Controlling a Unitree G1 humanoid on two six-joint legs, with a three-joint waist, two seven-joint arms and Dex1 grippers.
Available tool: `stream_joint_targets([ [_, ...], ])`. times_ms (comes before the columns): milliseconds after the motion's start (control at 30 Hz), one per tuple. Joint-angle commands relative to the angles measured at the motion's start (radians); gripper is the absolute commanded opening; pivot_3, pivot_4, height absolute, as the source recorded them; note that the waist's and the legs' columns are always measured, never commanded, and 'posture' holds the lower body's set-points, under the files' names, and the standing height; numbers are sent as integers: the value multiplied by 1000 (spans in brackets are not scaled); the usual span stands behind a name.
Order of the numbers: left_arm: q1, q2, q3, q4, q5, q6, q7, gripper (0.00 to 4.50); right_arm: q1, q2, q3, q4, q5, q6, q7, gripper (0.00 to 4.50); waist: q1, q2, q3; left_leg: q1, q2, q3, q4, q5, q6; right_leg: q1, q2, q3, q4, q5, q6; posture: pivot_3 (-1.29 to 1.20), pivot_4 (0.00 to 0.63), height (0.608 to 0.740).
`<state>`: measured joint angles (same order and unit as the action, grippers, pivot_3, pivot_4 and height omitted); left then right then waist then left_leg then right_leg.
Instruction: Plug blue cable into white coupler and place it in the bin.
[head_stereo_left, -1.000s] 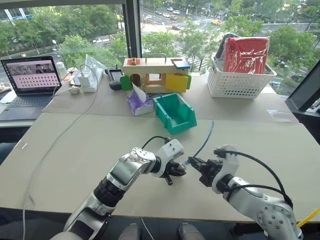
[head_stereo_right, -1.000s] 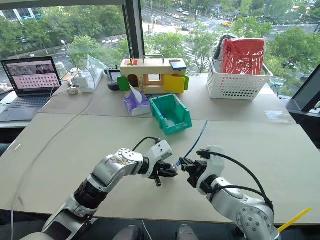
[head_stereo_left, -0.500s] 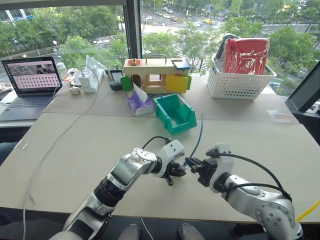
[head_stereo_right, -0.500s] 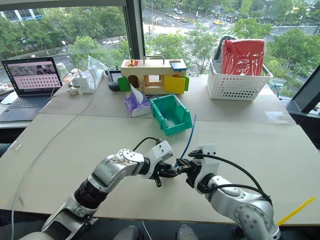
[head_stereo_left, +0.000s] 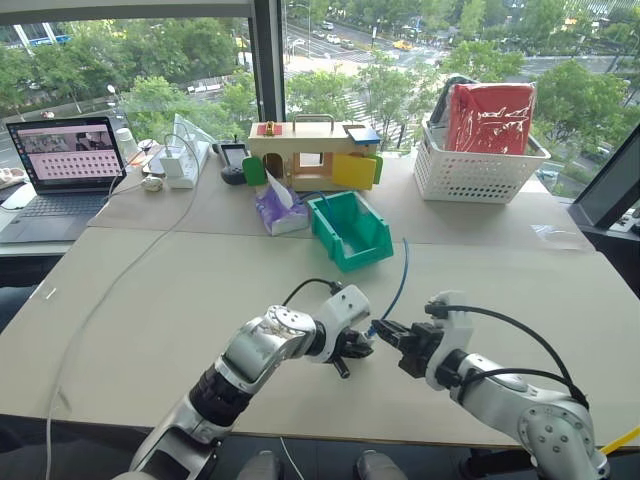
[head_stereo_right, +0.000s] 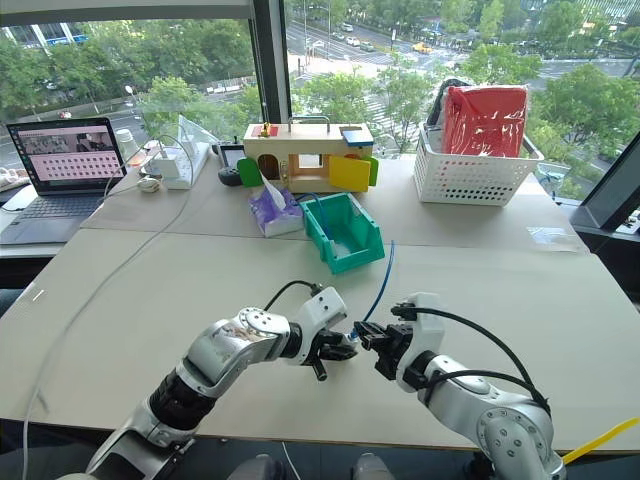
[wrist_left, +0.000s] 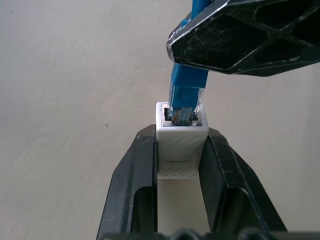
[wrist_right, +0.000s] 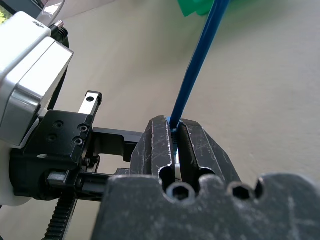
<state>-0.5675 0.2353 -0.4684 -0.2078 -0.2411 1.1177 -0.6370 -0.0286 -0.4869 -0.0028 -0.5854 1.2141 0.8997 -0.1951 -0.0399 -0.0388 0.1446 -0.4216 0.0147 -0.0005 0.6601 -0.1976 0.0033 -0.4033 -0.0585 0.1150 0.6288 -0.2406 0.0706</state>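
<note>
Out in front of the robot, above the pale surface, the two tools meet tip to tip. The left tool pinches the white coupler between its two black fingers, the block's dark opening facing away from the wrist. The right tool is pressed together on the blue cable just behind its clear plug, and in the left wrist view that plug sits in the mouth of the coupler, partly entered; how deep it goes I cannot tell.

Compared with a second ago, the meeting point of the tools has hardly shifted, and both grips are the same. What has changed is the free length of cable. Earlier it trailed off to the robot's right in a long slant toward the far part of the surface; now it rises more steeply from the right tool and arcs up to end near the front corner of the bin, without touching it as far as I can see. The right wrist looks slightly turned as well.

The teal bin sits well beyond the tools, its cut-away front facing the robot, beside a purple tissue pack and in front of a wooden toy house. A white lattice basket and a laptop stand further off.
</note>
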Motion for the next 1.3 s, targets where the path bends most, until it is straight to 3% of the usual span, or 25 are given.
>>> stream_joint_targets([
  [33, 1, -19, 5, -1, -10, 3, 22, 655, 41, -21, 94, 38, 41, 134, 43, 0, 0, 0, -1, 0, 0, 0, 0, 0, 0, 0, 0, 0, 0, 0, 0, 0, 150, 729],
  [200, -1, -22, 7, 4, -13, 2, 22, 655, 52, -33, 111, 69, 3, 138, 67, 0, 1, 0, -2, 1, 0, 0, 0, 0, 0, 1, 0, 0, -1, 0, 0, 0, 150, 729],
  [467, 8, -31, 4, 4, -22, 9, 35, 655, 79, -33, 105, 74, 172, 185, 53, 0, 1, 0, -8, 1, 0, 0, -1, -1, 0, 2, 0, -1, -2, -1, -1, 0, 150, 729],
  [733, 14, -49, -3, 2, -33, 23, 51, 655, 36, -110, 182, 53, 82, 229, 60, 0, 7, 0, -13, 7, 0, -1, -1, -2, 0, 9, -1, -2, -4, -8, -8, 0, 150, 729],
  [967, -13, -104, 2, 53, -29, -1, 75, 655, 48, -115, 183, 45, 105, 246, 59, 0, 15, -3, -18, 13, 0, -2, -1, -6, -1, 16, -1, -2, -5, -12, -8, 0, 150, 729],
  [1300, 0, -97, -11, 39, -29, -20, 54, 655, 84, -65, 52, 35, 132, 135, 10, 0, 27, -6, -24, 12, 1, -9, -2, -7, 0, 18, -3, 2, -18, -13, -7, 0, 150, 729],
])
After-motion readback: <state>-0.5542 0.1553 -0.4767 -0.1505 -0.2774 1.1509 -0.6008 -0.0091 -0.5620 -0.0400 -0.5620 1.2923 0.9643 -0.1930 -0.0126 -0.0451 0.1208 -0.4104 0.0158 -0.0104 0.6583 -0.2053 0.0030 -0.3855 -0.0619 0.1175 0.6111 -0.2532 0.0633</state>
